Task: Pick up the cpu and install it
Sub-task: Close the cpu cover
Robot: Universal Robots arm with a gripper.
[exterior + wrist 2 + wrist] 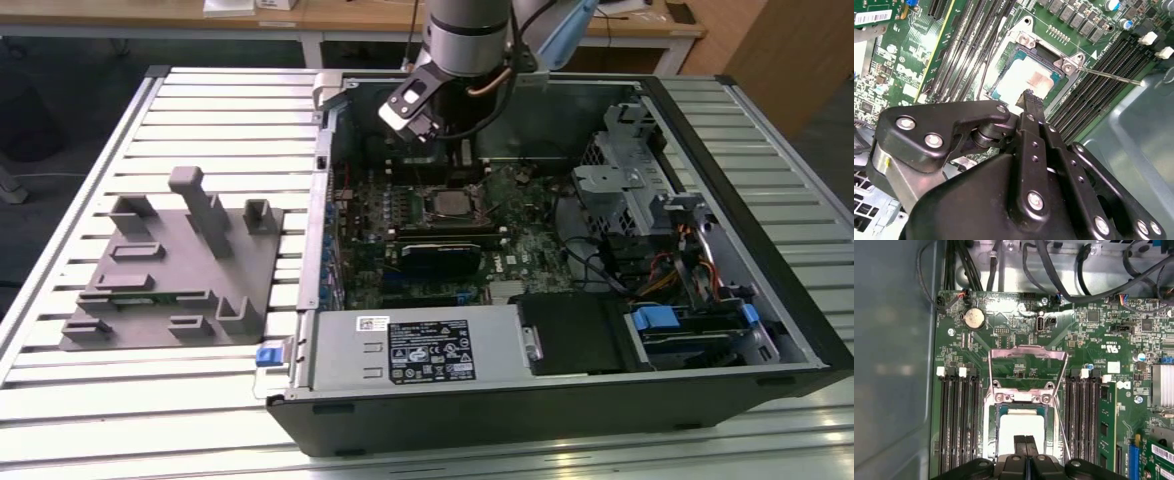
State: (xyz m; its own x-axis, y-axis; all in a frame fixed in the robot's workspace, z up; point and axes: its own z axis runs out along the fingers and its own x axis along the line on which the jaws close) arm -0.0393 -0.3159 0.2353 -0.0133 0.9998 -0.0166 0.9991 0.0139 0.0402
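The gripper (1025, 439) is shut, its 2 fingers pressed flat together with nothing between them. In both wrist views the tips sit right over the cpu (1021, 426). Whether they touch its face I cannot tell.

The cpu lies flat in the socket (451, 205), pale side up and square to the socket walls, so the pick and the placing look done. The work in hand reads as the seating stage of the install.

The socket is not yet closed. The frame (1027, 354) stands flipped back over the motherboard (1019, 315), and the lever (1061, 425) is free beside the socket, a thin rod running past the memory slots (954, 420).

As a judgement, any move from here calls for care. The tips need to travel straight along their own axis so the chip is not dragged or tilted on the contacts under it, and they must keep off the lever close by.

In the exterior view the arm (467, 35) reaches down into the open case (561, 400) on the slatted desk (227, 120), with a grey fixture (160, 270) well apart at the exterior view's left.
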